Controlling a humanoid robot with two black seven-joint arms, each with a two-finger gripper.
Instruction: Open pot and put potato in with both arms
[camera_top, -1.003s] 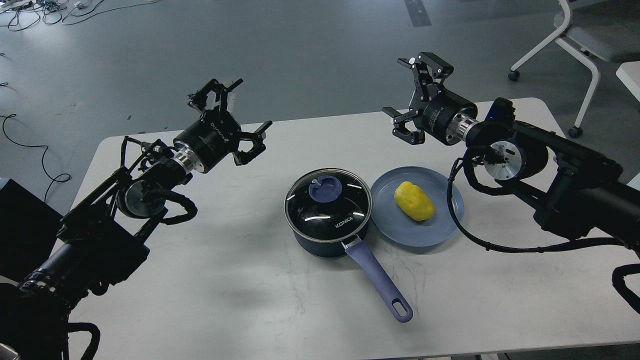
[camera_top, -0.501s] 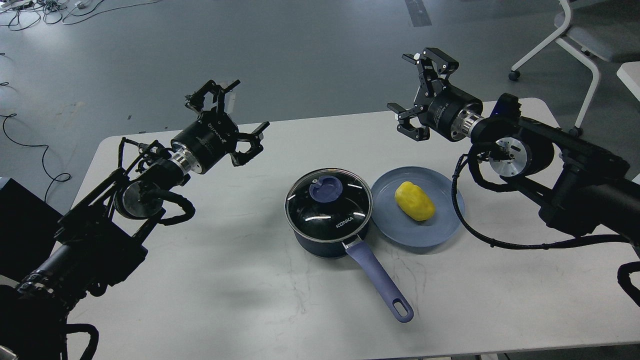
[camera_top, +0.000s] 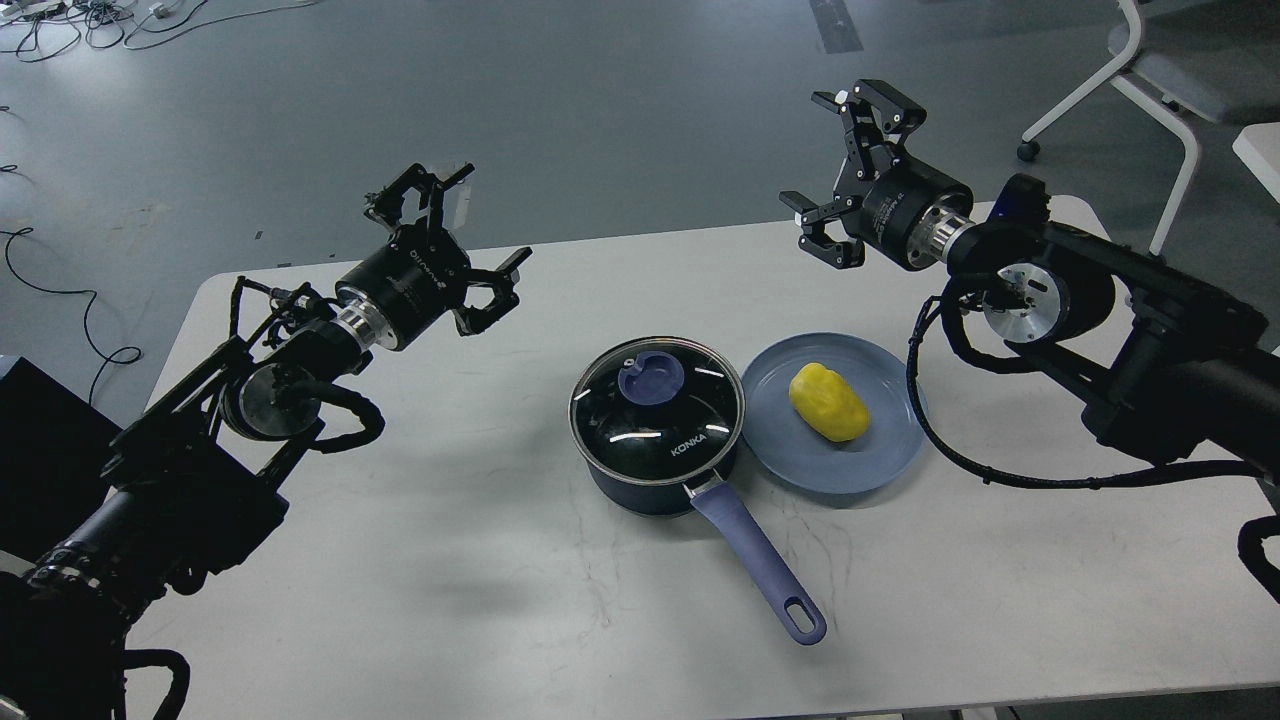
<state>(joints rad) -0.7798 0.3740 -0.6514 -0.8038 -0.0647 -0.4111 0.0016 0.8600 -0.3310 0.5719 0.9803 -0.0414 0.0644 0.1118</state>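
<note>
At the middle of the worktop (camera_top: 480, 600) sits the pot (camera_top: 655, 430), its glass lid (camera_top: 657, 398) seated flat with the blue knob (camera_top: 650, 374) on top, so the opening step is not yet done; its long handle (camera_top: 755, 565) runs out toward five o'clock. Just beside the pot at three o'clock, rim nearly touching, lies the blue plate (camera_top: 885, 450), and the yellow potato (camera_top: 828, 402) rests on it, close to the pot, probably so the transfer is short. Out at ten o'clock from the pot the left end effector (camera_top: 455, 235) hangs above the worktop, fingers spread wide and empty. At one o'clock the right end effector (camera_top: 850, 165) is likewise spread wide and holds nothing, raised beyond the plate. Compared with half a second ago, both arms have drawn slightly outward from the pot, the left drifting toward nine o'clock, the right lifting toward one o'clock; pot, plate and potato have not shifted.
</note>
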